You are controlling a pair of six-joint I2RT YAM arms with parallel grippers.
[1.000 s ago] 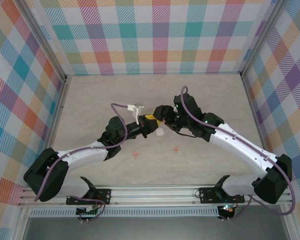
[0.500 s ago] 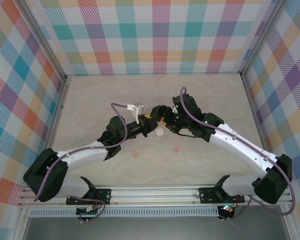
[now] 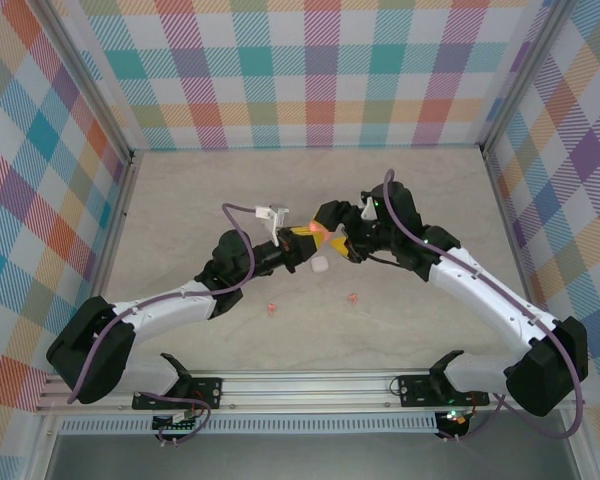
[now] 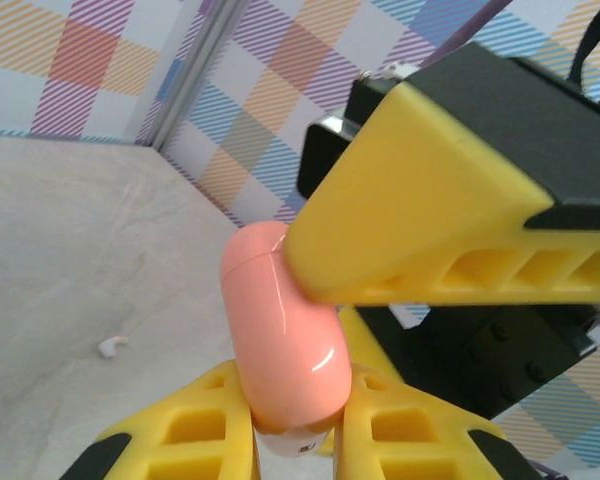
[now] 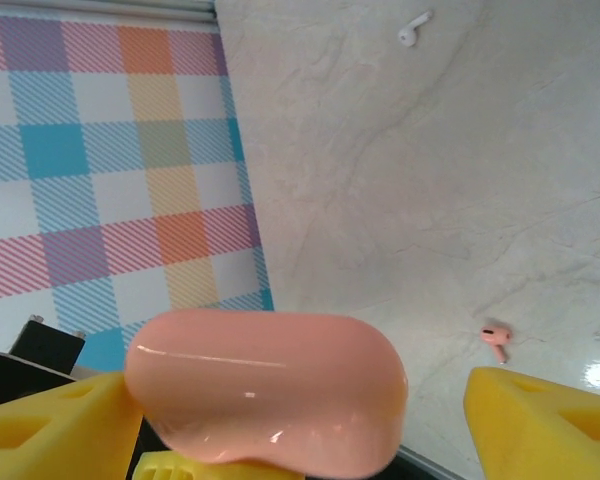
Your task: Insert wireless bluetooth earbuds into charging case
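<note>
Since a sec ago the right arm shifted its elbow slightly toward the near side, and the right fingers (image 5: 545, 420) spread off the pink case (image 5: 265, 400). One stayed against its end and the other stood clear of it, so released, no grip.

Left fingers (image 4: 210, 415) were clenched on the case's lower end, holding it up off the worktop (image 3: 180, 200) at centre, prob. to steady it so the right side could work the lid end. Lid looked closed.

White case (image 3: 320, 265) sat on the worktop just near of the held one. A coral earbud (image 3: 271, 308) lay nearer, to the left, and a second coral earbud (image 3: 352, 297) to the right. A white earbud (image 5: 412, 28) lay well apart. No bud looked seated yet, so I'd call it early, at the lid-opening step.
</note>
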